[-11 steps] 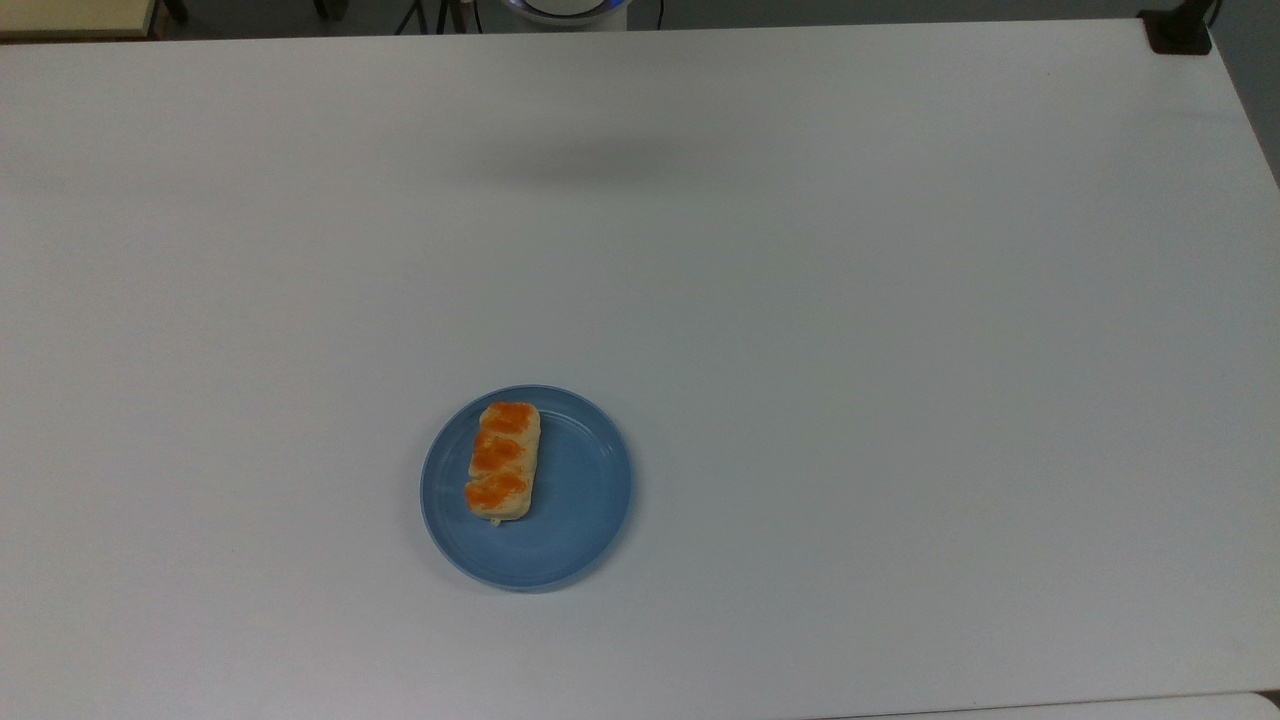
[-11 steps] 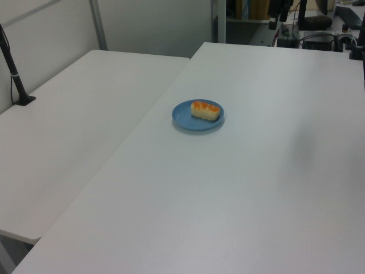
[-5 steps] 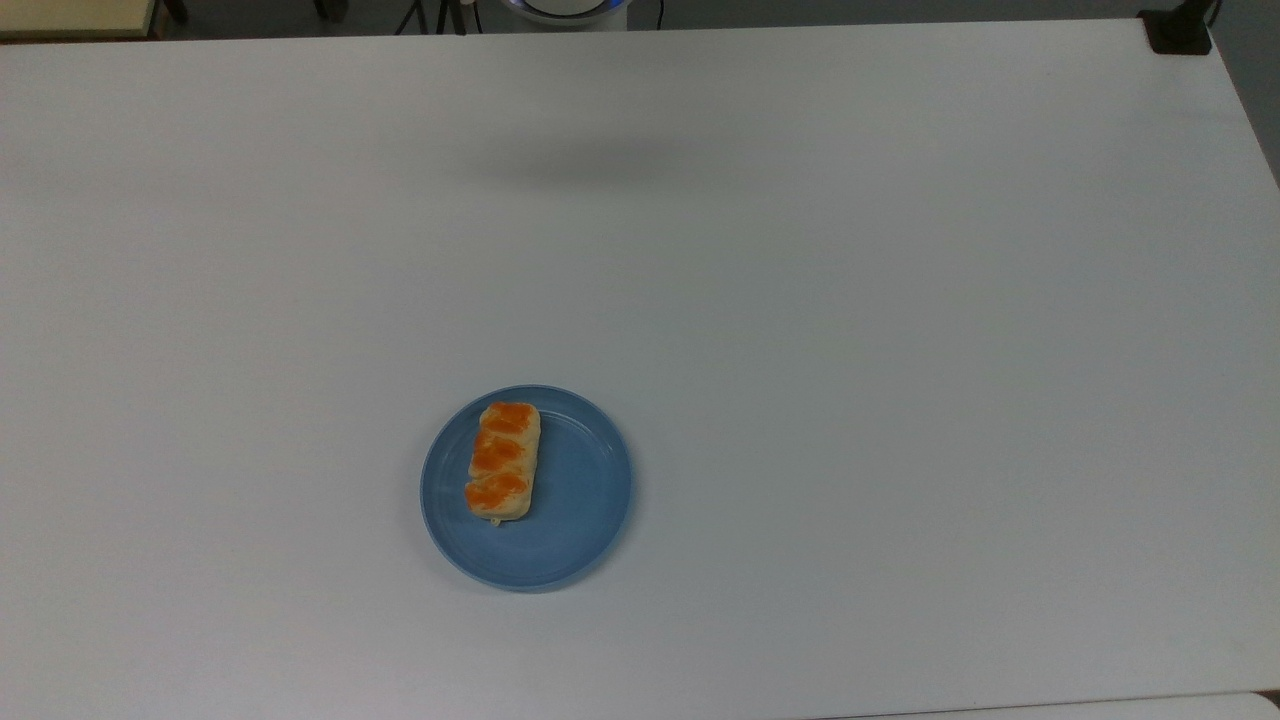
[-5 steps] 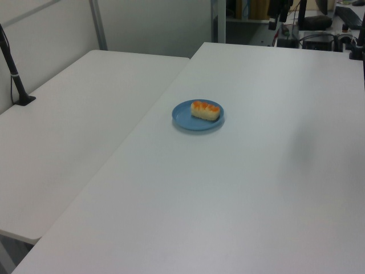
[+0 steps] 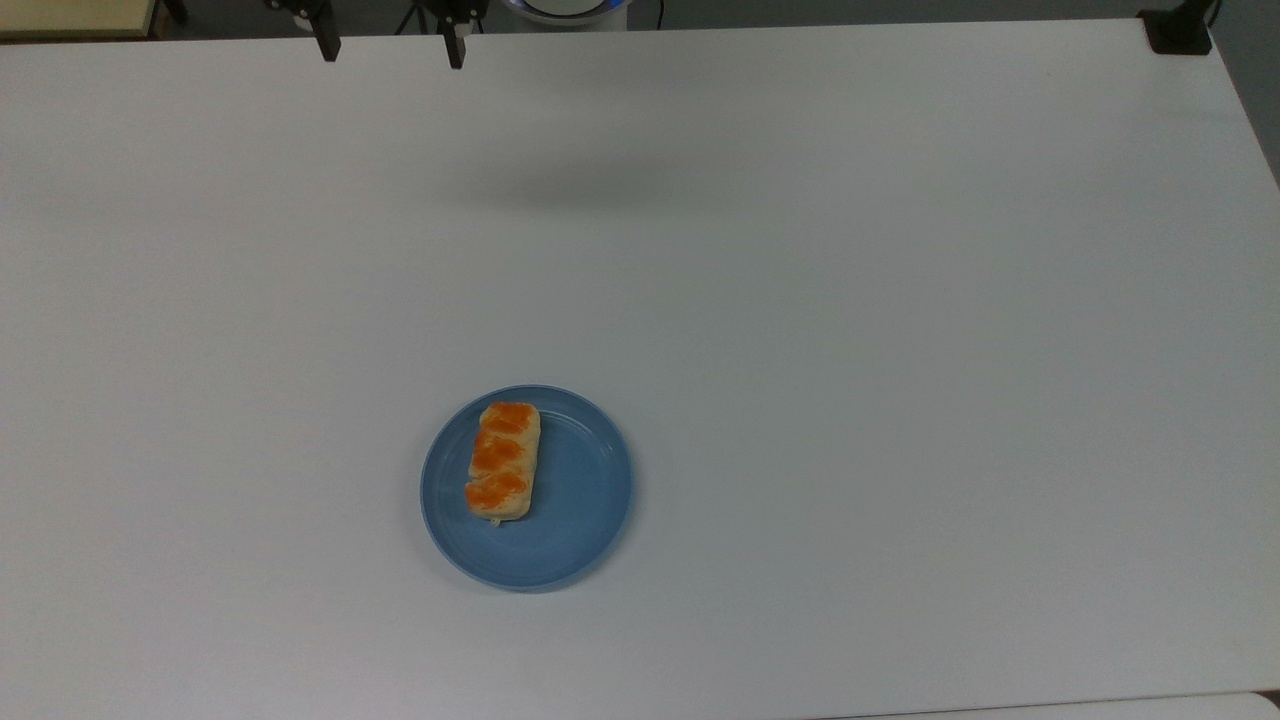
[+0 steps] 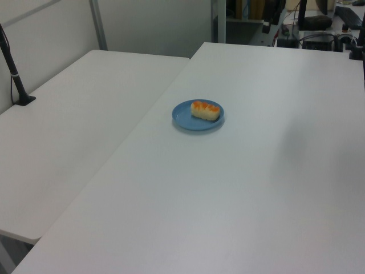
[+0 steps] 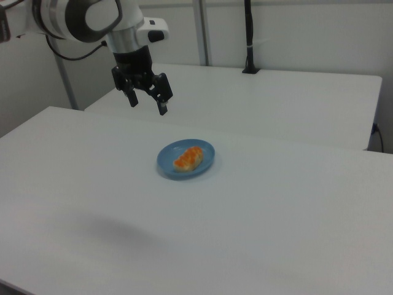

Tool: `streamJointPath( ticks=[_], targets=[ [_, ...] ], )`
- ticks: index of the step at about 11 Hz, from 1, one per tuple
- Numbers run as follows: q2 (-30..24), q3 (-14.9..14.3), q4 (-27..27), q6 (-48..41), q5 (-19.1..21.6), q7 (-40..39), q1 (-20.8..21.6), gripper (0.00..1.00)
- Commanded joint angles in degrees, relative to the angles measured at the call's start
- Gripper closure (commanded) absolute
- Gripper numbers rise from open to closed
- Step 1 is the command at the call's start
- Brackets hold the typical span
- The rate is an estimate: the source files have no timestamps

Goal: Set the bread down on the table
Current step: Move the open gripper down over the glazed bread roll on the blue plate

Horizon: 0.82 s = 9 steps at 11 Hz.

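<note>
A big white table [image 5: 850,350] fills the room's middle, and a second white table [image 6: 74,125] stands right beside it in the left view. A black pole [image 6: 14,71] stands on that second table near the wall.

A round blue plate [image 5: 575,500] sits on the big table. The bread [image 5: 503,460] lies flat on the plate, toward the top view's left side of it. It is pale tan with three orange bumps on top. In the right view the bread [image 7: 188,158] also rests on the plate [image 7: 206,161], with table all around.

The robot arm [image 7: 92,18] hangs in the air above the table. Its gripper [image 7: 147,104] points down, with the two fingers spread apart and nothing between them. It is up high and well apart from the plate. In the top view the two finger tips poke in at the top edge, and the gripper [image 5: 390,45] is far from the bread.
</note>
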Motion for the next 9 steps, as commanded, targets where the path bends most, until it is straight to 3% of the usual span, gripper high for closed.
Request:
streamJointPath(
  ticks=[1,4,7,9],
  targets=[
    [3.9,-0.1,-0.8,7.5,0.0,-0.7,0.7,0.0],
    [8.8,0.4,-0.7,13.9,0.0,2.6,2.2,0.0],
    [15.7,0.4,-0.7,26.4,-0.1,13.7,5.1,0.0],
    [21.4,0.4,0.7,29.7,-3.8,16.9,7.9,0.0]
  ],
)
